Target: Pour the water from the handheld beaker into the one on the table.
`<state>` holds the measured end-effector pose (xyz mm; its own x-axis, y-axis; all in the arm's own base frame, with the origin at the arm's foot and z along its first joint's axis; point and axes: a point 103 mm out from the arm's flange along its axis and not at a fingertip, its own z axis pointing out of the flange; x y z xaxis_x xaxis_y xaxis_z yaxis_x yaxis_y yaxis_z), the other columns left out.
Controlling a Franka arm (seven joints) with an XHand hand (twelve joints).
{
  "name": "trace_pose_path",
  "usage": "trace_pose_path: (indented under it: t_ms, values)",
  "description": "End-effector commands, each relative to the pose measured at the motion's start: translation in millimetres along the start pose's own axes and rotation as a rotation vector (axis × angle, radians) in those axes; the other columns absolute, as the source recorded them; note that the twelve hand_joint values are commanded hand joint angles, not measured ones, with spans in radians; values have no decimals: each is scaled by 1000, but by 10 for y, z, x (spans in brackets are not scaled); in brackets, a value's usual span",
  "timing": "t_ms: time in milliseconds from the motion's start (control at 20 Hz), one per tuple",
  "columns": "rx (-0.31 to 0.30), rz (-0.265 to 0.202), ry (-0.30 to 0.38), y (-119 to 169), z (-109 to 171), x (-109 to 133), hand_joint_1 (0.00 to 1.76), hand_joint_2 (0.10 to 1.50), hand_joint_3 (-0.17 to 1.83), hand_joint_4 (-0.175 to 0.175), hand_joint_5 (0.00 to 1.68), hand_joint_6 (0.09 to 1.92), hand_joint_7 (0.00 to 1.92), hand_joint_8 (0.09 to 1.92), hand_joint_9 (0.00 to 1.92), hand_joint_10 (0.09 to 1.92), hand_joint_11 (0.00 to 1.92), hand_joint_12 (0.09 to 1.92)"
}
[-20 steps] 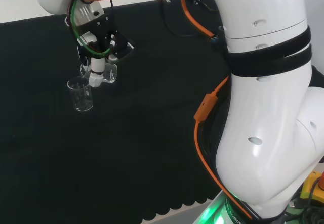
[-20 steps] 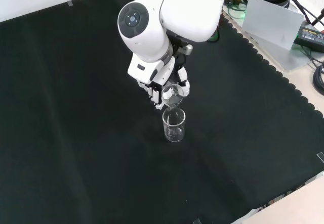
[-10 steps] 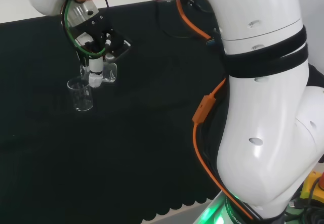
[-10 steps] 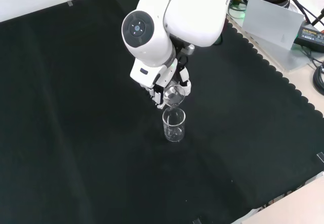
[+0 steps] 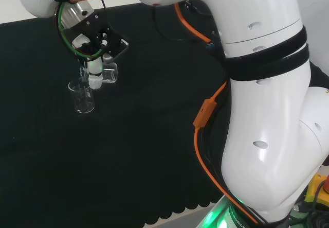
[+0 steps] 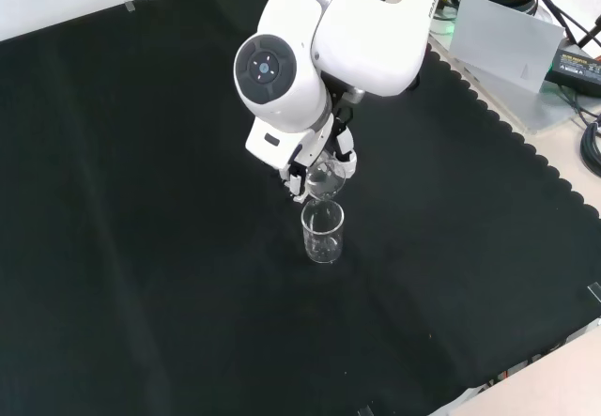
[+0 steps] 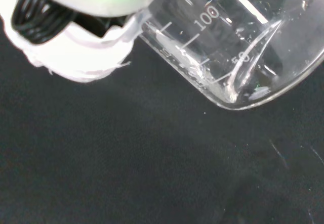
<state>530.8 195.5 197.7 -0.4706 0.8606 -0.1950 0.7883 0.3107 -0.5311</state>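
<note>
Head view: clear held beaker (image 5: 109,73), tipped sideways, fingers (image 5: 94,76) curled round it, above standing beaker (image 5: 82,97) on desk (image 5: 154,135).
Front view: arm link (image 6: 282,78) partly screens hand (image 6: 302,174).
Wrist view: graduated glass wall, close.

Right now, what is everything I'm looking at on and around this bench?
Handheld beaker: one, clear glass with printed marks, tipped over in the hand just above the other beaker.
Table beaker: one, clear glass, upright on the cloth near the middle of the front view.
Black cloth: one, scallop-edged, covering the bench.
Grey flat box: one, off the cloth at the front view's top right, cables beside it.
Arm: one, white, with orange cable.
Hand: one, black and white, fingers curled round the handheld beaker.
</note>
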Motion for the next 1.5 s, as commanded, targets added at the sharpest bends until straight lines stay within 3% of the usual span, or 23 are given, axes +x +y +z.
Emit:
trace_pose_path:
  t_ms: [50,450,1500]
  values:
    - [41,27,-28,14,-42,29,1176,688,514,67,1425,326,1840,87,1677,87,1324,813]
    - [91,50,-53,39,-71,34,1176,686,517,66,1426,326,1842,87,1679,87,1327,811]
    - [143,79,-102,25,-153,104,1175,684,521,69,1426,327,1847,87,1683,87,1330,807]
